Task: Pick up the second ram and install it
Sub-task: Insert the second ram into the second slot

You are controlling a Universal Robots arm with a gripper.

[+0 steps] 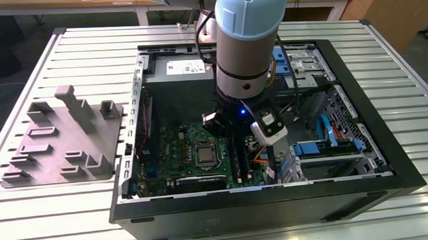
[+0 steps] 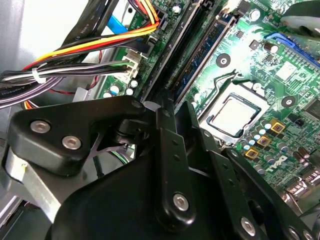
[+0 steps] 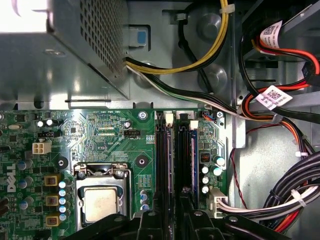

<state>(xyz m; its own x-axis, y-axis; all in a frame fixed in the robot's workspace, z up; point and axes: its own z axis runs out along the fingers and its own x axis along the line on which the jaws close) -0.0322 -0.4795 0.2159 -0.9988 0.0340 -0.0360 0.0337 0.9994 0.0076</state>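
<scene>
An open black desktop computer case (image 1: 386, 146) lies on its side on a ribbed grey metal table (image 1: 82, 210). A pale blue and silver robot arm (image 1: 245, 39) reaches straight down into the case, and its black gripper (image 1: 233, 143) sits low over the large green circuit board (image 1: 176, 153) with the square silver processor socket (image 1: 204, 154).

In the first wrist view, long black memory slots (image 3: 161, 165) run side by side next to the silver socket (image 3: 100, 202). Two thin blue circuit strips stand on edge in these slots. The second ram (image 3: 191, 160), a long flat blue strip, sits in the slot nearer the silver processor socket. The black gripper fingers (image 3: 150, 225) reach down at the near end of these slots, right at the strips.

In the second wrist view, the gripper's black linkage (image 2: 170, 165) covers the near end of the slots, and the blue ram strip (image 2: 202, 55) runs away from it. The fingers are partly open, not pinching the strip.

A grey moulded plastic holder (image 1: 61, 138) rests on the table towards the exterior view's left, outside the case.
</scene>
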